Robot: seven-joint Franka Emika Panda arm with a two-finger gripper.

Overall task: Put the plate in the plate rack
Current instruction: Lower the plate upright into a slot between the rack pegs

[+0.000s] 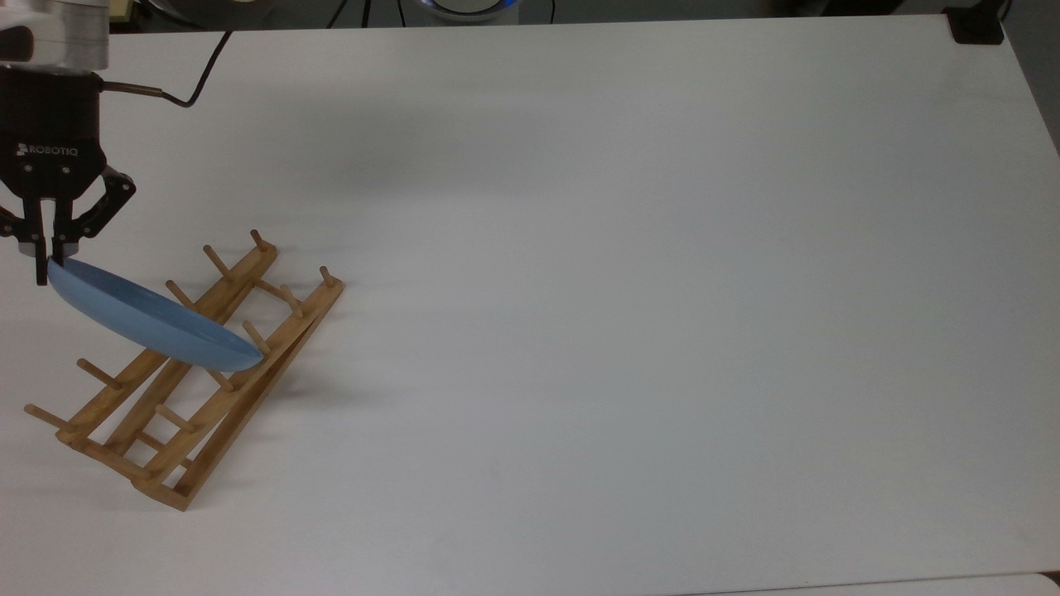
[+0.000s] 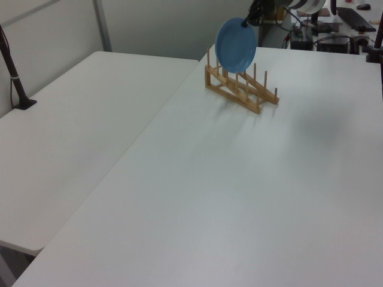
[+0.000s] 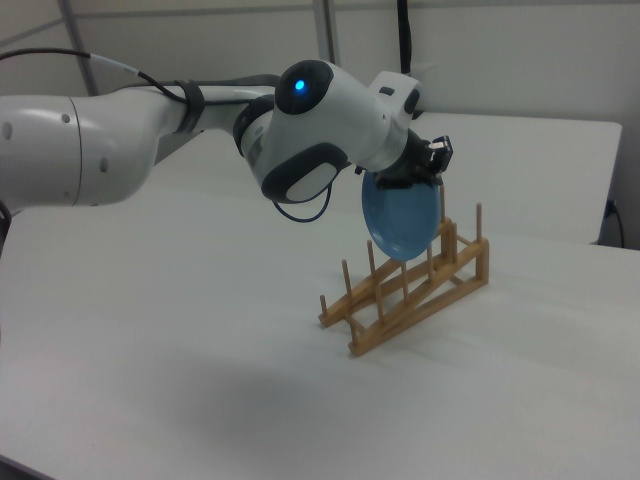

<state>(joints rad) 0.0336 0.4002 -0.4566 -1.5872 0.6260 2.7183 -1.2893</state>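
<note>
White table (image 1: 629, 248): plate (image 1: 149, 319) edge in pincer (image 1: 48, 258), over plate rack (image 1: 186, 389)
</note>
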